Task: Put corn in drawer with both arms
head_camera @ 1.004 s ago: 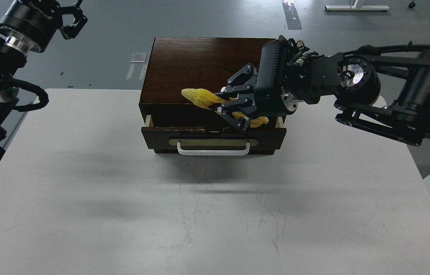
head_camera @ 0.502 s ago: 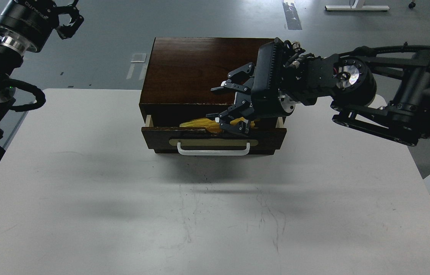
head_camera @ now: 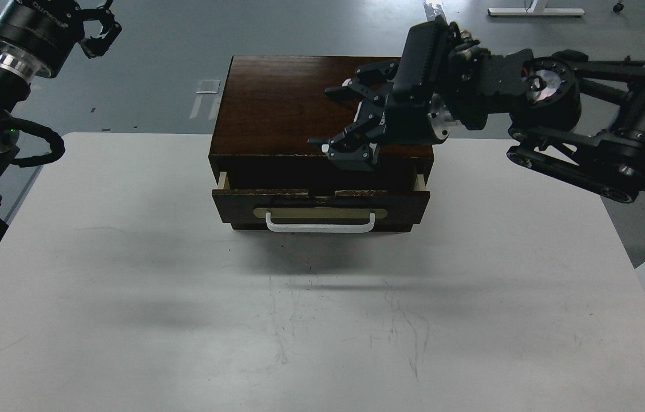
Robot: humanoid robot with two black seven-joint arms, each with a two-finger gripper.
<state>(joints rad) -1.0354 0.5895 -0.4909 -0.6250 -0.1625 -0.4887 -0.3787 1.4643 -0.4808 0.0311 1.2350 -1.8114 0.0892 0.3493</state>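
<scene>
The dark brown drawer (head_camera: 402, 205), with its white bar handle (head_camera: 320, 224), stands pulled out a little from the dark wooden box (head_camera: 282, 97) at the table's far middle. The corn is hidden from view; the dark gap behind the drawer front shows no yellow. My right gripper (head_camera: 338, 121) is open and empty, raised above the box's front right top, with its fingers spread wide. My left gripper (head_camera: 100, 28) is open and empty, high at the far left, well away from the box.
The white table (head_camera: 299, 320) carries only the box. Grey floor lies beyond it, with a white table leg (head_camera: 534, 10) at the far right. My right arm (head_camera: 585, 131) reaches in over the table's right edge.
My right gripper has opened and let go of the corn, which dropped into the drawer and out of sight. The gripper then rose up and back over the box top. The left arm barely moved.
</scene>
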